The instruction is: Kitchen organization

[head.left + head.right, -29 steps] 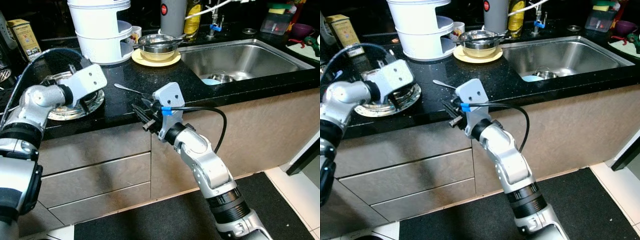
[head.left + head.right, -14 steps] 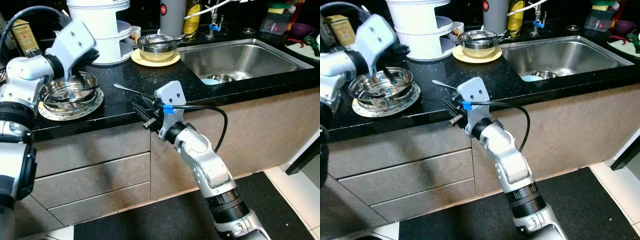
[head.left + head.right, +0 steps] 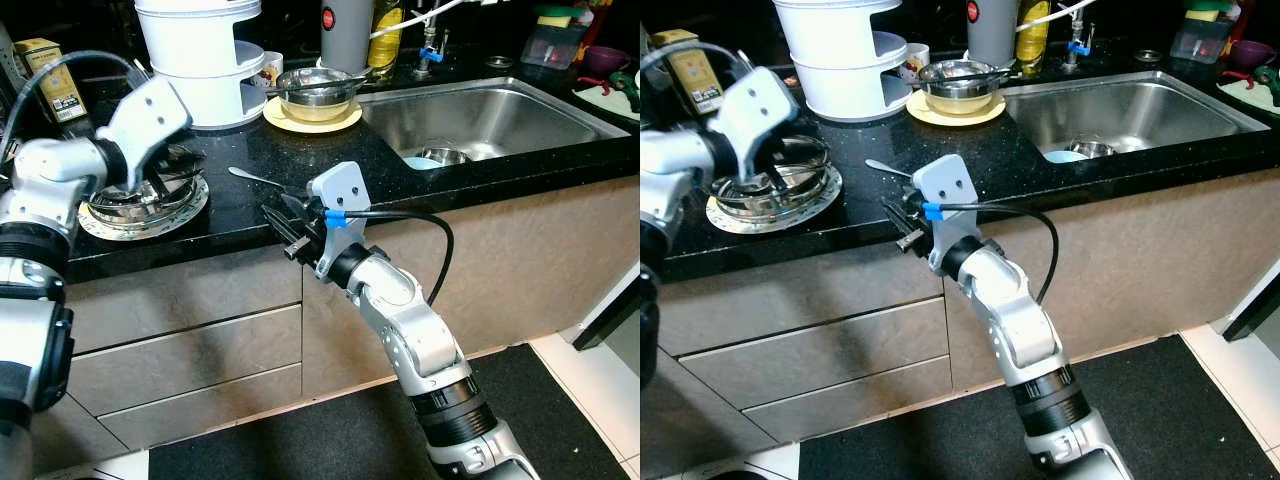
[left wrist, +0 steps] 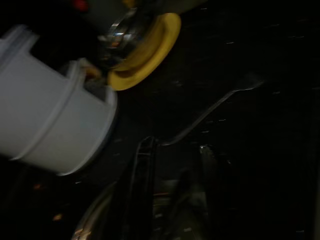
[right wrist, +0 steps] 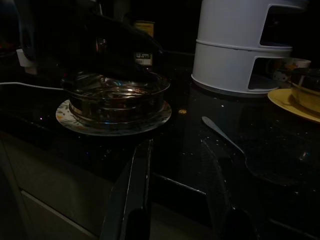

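Both arms bent: left end effector (image 3: pixel 170 165) over steel bowl (image 3: pixel 140 190), right end effector (image 3: pixel 283 228) parted, empty.

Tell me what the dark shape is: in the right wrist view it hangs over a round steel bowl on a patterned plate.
Observer: It is the left gripper, fingers apart, dipping over the round steel bowl.
Operator: Where does this camera's own arm stand?
Observer: The right gripper is open at the front edge of the black counter, short of the silver spoon.
Operator: Anything further right?
Observer: A stainless sink with a small steel bowl inside.
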### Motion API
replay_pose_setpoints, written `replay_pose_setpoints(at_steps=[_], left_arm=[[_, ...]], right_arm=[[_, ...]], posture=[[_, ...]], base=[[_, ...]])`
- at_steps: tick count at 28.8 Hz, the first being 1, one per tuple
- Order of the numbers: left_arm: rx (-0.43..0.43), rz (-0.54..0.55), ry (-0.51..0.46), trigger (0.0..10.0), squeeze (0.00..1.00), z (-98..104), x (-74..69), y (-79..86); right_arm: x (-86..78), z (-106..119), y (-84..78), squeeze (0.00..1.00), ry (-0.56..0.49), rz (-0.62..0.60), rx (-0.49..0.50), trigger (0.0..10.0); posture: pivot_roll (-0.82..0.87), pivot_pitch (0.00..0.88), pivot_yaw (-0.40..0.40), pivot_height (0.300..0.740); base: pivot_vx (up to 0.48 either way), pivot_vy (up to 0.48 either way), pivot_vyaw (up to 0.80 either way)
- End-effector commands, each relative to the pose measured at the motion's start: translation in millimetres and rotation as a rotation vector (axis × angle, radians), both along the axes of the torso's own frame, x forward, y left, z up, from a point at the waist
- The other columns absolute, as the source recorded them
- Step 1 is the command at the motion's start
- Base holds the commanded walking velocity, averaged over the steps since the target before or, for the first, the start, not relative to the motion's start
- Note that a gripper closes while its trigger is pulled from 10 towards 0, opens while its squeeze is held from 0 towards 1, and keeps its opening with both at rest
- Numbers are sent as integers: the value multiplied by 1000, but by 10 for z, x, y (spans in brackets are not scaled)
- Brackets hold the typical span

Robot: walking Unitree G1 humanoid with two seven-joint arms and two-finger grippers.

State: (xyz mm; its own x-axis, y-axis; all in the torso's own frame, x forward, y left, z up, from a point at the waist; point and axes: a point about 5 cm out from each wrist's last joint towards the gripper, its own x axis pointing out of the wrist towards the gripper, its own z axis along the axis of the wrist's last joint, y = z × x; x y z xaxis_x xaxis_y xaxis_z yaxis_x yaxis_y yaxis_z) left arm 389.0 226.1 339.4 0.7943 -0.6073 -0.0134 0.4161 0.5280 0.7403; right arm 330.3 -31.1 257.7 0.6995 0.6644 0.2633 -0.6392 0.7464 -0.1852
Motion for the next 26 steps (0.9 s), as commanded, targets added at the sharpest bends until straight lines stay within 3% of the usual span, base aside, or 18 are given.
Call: replay_pose_setpoints(at_steps=[1, 9, 10, 19, 26], left_arm=[[8, -15, 65, 10000, 1000, -80, 2, 7], [97, 56, 76, 10000, 1000, -147, 21, 58], [132, 87, 66, 10000, 0, -165, 31, 71], [248, 198, 37, 10000, 0, -293, 97, 54], [240, 223, 3, 10000, 0, -322, 129, 5]], right_arm=[[-20, 17, 4, 0, -13, 8, 17, 10000], [-22, 12, 12, 0, -13, 9, 15, 10000], [-23, 10, 16, 0, -12, 9, 16, 10000], [-14, -4, 17, 0, -8, 1, 15, 10000], [-9, -4, 8, 0, -8, -5, 16, 10000]], posture=[[-14, 109, 58, 740], [-11, 106, 59, 740], [-9, 106, 60, 740], [-10, 116, 66, 740], [-11, 117, 66, 740]], base=[[0, 0, 0], [0, 0, 0], [0, 0, 0], [0, 0, 0], [0, 0, 0]])
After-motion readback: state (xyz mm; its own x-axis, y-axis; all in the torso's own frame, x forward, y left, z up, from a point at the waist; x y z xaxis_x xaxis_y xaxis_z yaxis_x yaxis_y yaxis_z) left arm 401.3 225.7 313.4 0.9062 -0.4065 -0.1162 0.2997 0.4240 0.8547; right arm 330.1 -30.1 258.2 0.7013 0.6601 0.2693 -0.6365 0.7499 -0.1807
